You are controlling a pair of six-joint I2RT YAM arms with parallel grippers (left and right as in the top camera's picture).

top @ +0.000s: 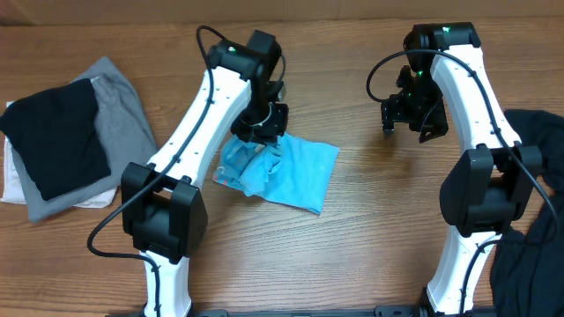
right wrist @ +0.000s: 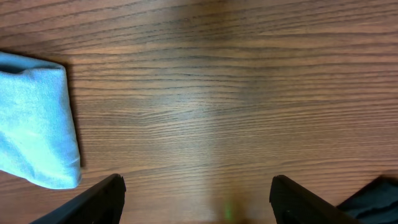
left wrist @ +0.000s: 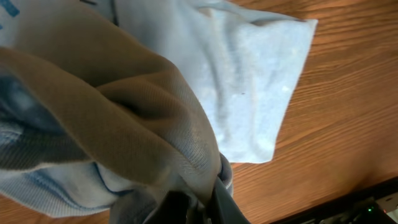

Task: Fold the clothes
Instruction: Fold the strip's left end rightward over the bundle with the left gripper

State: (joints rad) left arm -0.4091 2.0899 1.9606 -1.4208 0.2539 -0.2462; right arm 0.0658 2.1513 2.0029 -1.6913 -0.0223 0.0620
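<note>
My left claw (top: 261,128) is clenched on a bunch of the sky-blue T-shirt (top: 291,172). In the left wrist view the cloth gathers into folds that run down between the claw's fingers (left wrist: 214,199), and a flatter, paler part of the shirt spreads away over the wood. From overhead, the shirt lies crumpled near the middle of the surface (top: 370,246). Its left part is bunched up under the claw and its right part lies flatter, with a corner pointing right.

My right claw (top: 410,128) is released, with the jaws wide apart and nothing between them. It hangs over bare wood to the right of the shirt, well apart from it. Its wrist view shows only an edge of blue cloth at the left.

At the far left of the surface is a pile: a black garment (top: 57,136) on top of a grey garment (top: 123,119), with a white garment (top: 13,185) showing underneath. A second black garment (top: 533,220) lies at the far right edge.
</note>
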